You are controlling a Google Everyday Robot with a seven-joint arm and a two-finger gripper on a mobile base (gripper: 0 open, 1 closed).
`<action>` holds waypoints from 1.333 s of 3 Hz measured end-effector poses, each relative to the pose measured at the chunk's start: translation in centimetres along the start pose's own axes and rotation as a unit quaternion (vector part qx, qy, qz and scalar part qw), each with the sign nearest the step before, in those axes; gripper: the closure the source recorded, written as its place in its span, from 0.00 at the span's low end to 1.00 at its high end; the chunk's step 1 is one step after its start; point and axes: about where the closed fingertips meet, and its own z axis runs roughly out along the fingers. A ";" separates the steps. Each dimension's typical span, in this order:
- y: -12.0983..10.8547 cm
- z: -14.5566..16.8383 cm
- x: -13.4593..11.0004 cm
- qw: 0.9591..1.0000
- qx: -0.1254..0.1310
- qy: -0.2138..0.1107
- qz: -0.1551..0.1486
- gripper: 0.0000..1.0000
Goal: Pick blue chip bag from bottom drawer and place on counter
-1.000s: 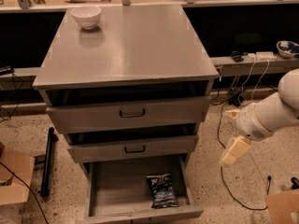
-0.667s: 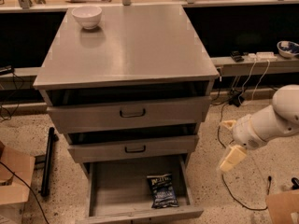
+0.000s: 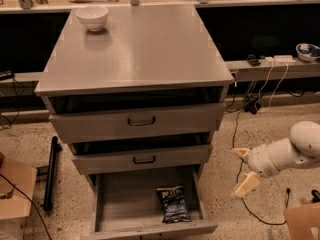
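Gripper (image 3: 244,170) hangs right of the cabinet (image 3: 100,124), beside the bottom drawer (image 3: 125,199), fingers spread and empty, lower than a second ago. Blue chip bag (image 3: 174,204) lies unmoved on the drawer floor, right of centre; its white lettering is unreadable

White lettering on the blue chip bag (image 3: 174,204), not readable; no other text legible.

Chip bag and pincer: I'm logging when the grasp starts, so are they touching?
Apart. The camera view shows the pincer out beside the cabinet over the floor, well clear of the chip bag lying in the bottom drawer.
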 end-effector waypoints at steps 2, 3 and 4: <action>-1.0 5.7 3.7 0.997 -0.040 -0.067 0.024 0.00; -1.0 7.2 3.6 0.996 -0.053 -0.064 0.022 0.00; -1.7 11.7 3.0 0.995 -0.066 -0.078 0.003 0.00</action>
